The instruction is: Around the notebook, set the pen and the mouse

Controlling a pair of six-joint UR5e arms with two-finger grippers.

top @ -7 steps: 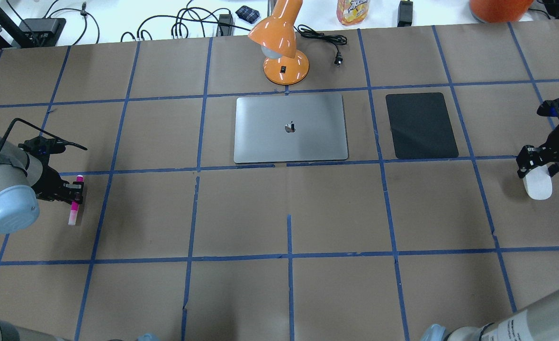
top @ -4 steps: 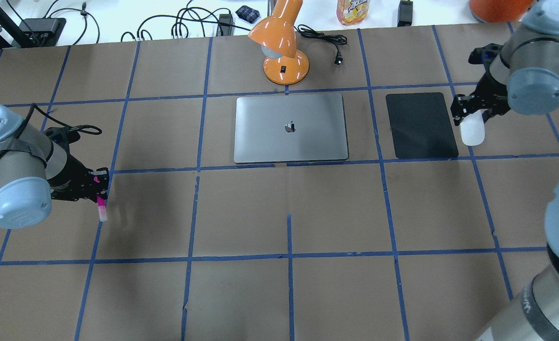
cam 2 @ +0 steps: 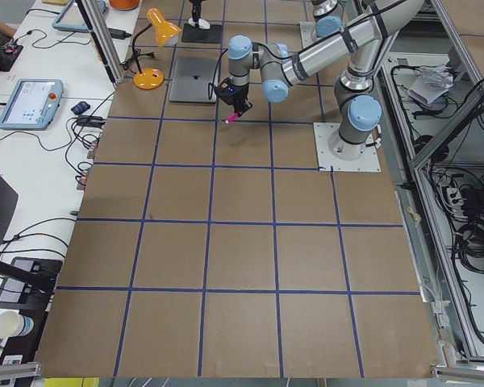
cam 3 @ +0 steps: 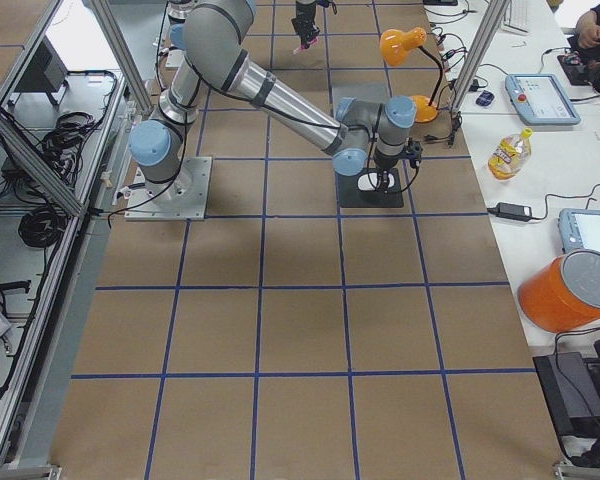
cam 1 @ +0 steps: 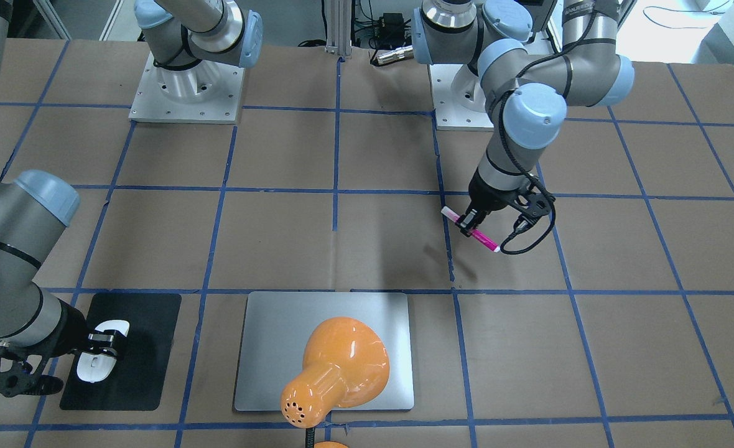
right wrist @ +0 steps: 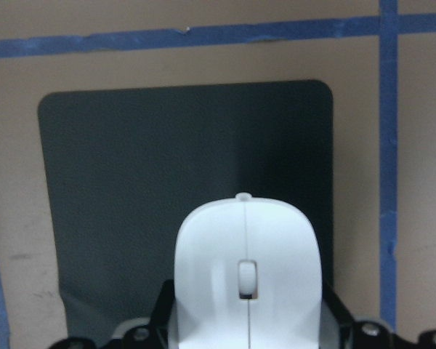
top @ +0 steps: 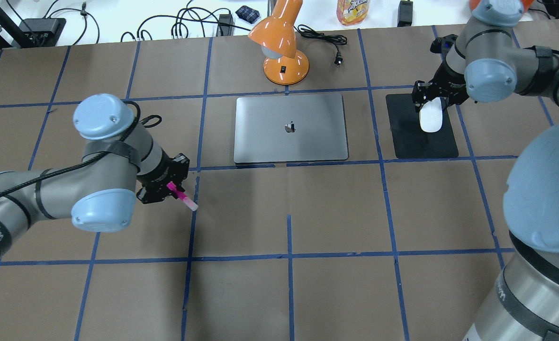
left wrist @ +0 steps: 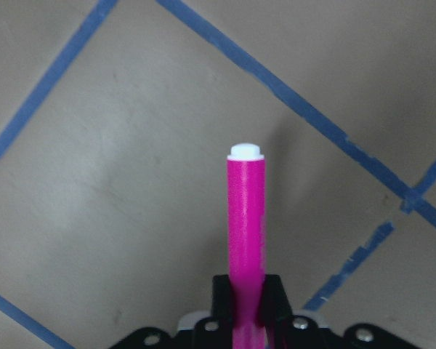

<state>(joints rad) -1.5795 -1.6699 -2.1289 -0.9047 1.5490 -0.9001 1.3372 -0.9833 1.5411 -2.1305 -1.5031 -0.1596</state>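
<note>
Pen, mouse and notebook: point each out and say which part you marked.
pen (left wrist: pixel 245 218): left wrist view, middle of the magenta barrel.
mouse (top: pixel 431 121): overhead exterior view, middle of the white shell.
notebook (top: pixel 290 128): overhead exterior view, centre of the silver lid.

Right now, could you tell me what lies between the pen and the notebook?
Nothing but bare brown table cover crossed by blue tape lines separates the pen from the notebook, as the overhead view shows.

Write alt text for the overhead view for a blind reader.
A silver notebook lies mid-table between two arms: the left gripper holds a pink pen to its near left, the right gripper holds a white mouse over a black mat on its right. An orange lamp stands beyond.
</note>
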